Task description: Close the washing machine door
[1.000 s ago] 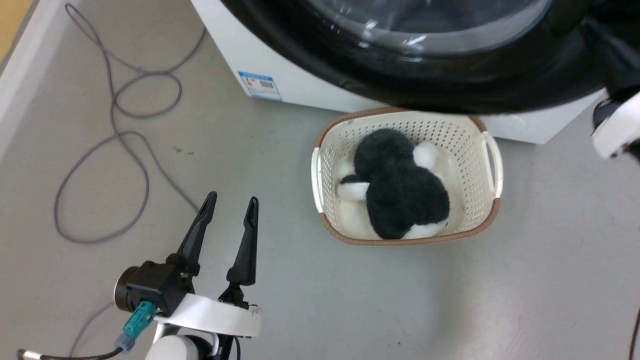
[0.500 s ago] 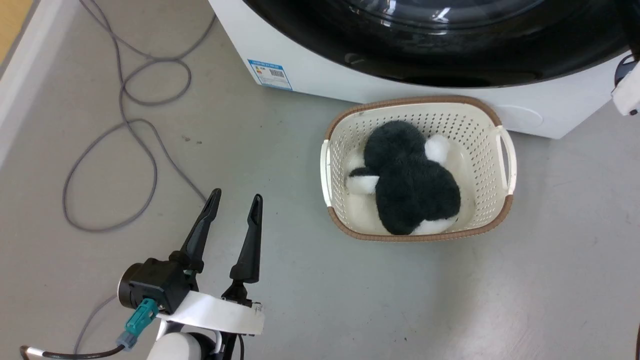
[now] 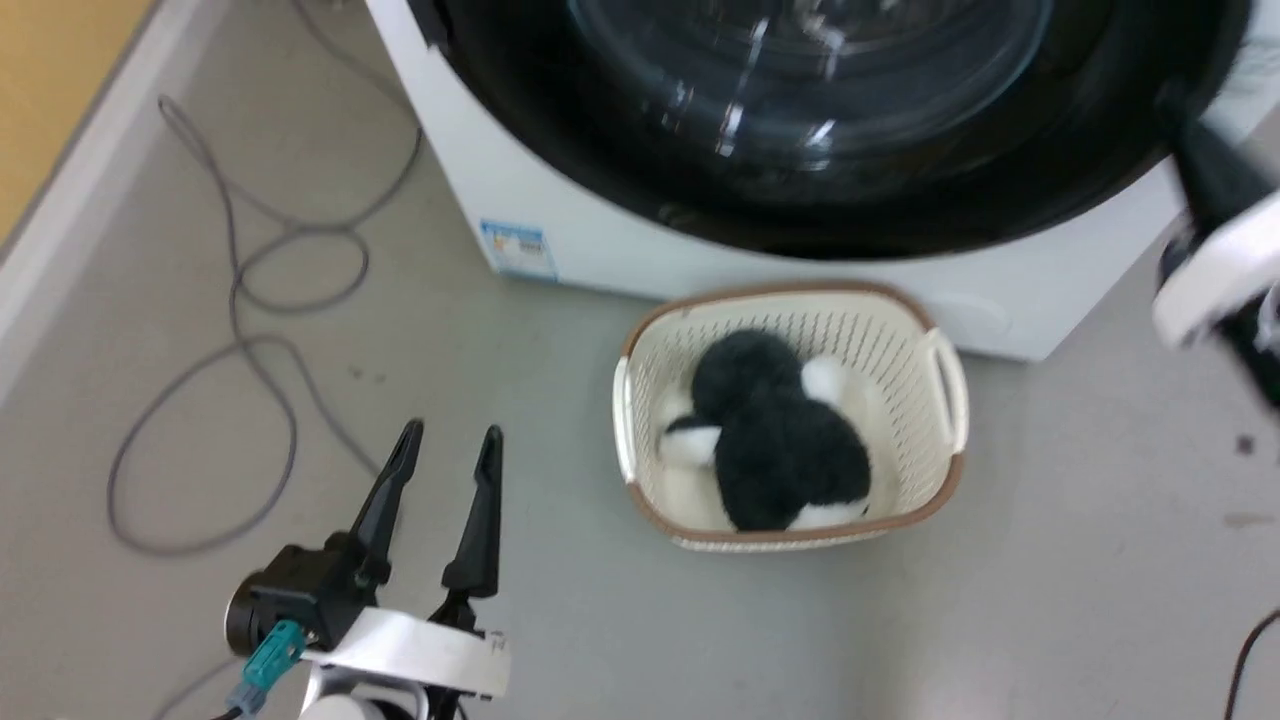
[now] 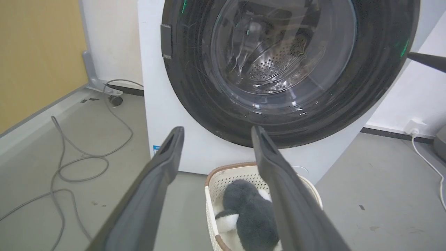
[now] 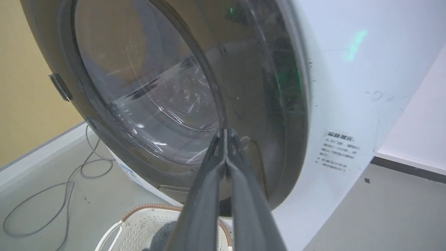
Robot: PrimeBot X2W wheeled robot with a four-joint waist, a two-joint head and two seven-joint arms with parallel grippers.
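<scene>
Two fingers pressed together into one point: that's our right gripper [image 5: 225, 133], tips up against the door [image 5: 174, 87], seemingly touching the outer right part of the black ring. The door sits close to flush on the front of the machine [image 3: 560, 240], but we can't tell if the latch has caught.

So we'd say the step is the final shove. We'd push square-on on the black ring rather than the glass, out toward the edge away from the hinge, firm and steady until it seats, with no sliding across that glossy surface.

Our left gripper [image 3: 450, 433] hangs low over the floor [image 3: 1050, 560] with fingers spread and empty, well apart from the door.

The floor is smooth and grey. A basket [image 3: 780, 292] holding a plush toy [image 3: 780, 440] sits just in front of the machine, below the door. A loose cable [image 3: 240, 300] loops off to the left near a yellow wall [image 3: 60, 80].
</scene>
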